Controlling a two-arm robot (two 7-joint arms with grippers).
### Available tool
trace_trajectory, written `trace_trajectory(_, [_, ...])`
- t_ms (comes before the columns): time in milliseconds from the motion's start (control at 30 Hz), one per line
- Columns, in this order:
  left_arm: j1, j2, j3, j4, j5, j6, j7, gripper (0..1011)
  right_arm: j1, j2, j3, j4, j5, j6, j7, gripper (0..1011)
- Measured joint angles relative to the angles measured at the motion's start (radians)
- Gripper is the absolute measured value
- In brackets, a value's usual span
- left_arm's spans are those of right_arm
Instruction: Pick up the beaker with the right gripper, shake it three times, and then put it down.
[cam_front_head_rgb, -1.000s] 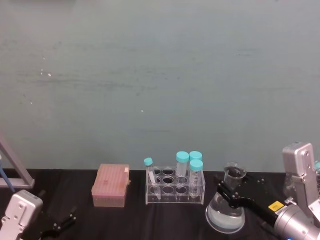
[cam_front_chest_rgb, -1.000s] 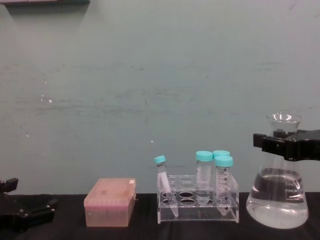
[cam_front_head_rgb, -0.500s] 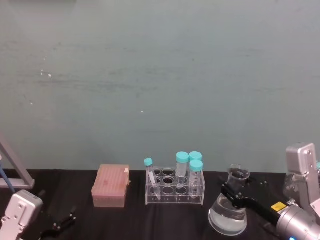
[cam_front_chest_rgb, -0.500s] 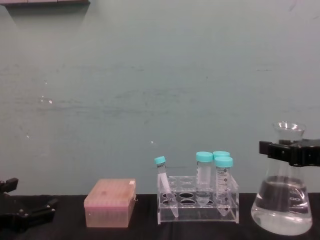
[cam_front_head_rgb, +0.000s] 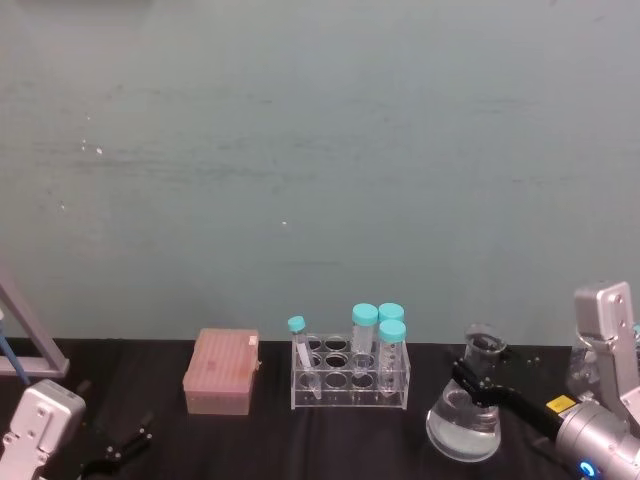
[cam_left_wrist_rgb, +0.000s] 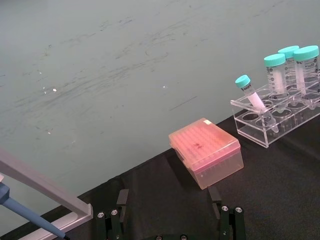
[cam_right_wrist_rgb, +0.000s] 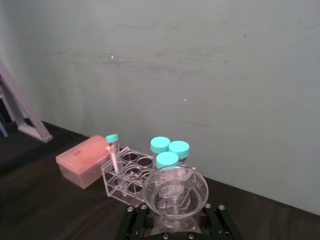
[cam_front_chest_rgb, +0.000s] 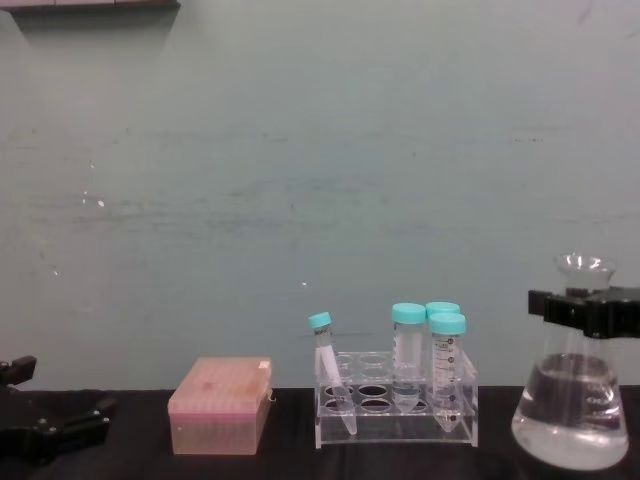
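The beaker (cam_front_head_rgb: 464, 421) is a clear conical flask with clear liquid in its wide base, standing upright at the table's right, to the right of the tube rack. My right gripper (cam_front_head_rgb: 481, 380) is shut on its narrow neck just under the flared rim. From the side, the beaker (cam_front_chest_rgb: 572, 412) hangs low over the black table, with the right gripper (cam_front_chest_rgb: 586, 308) as a black bar across the neck; I cannot tell whether the base touches. The right wrist view looks down into the rim of the beaker (cam_right_wrist_rgb: 175, 192). My left gripper (cam_left_wrist_rgb: 169, 215) rests open at the near left.
A clear rack (cam_front_head_rgb: 350, 381) holds several teal-capped tubes (cam_front_head_rgb: 378, 336) at centre. A pink tip box (cam_front_head_rgb: 221, 372) sits to its left. A grey metal frame (cam_front_head_rgb: 30, 337) and a blue pipette (cam_left_wrist_rgb: 30, 217) stand at the far left. A teal wall closes off the back.
My right gripper has lowered the beaker toward the table and carried it a little to the right. The left arm has stayed still.
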Motion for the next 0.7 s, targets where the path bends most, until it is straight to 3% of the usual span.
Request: trace_trajectory(700, [0.000, 0.000, 0.000, 0.000, 0.000, 0.000, 0.000, 1000, -0.016, 0.017, -0.040, 0.023, 0.022, -0.024, 0.040, 449])
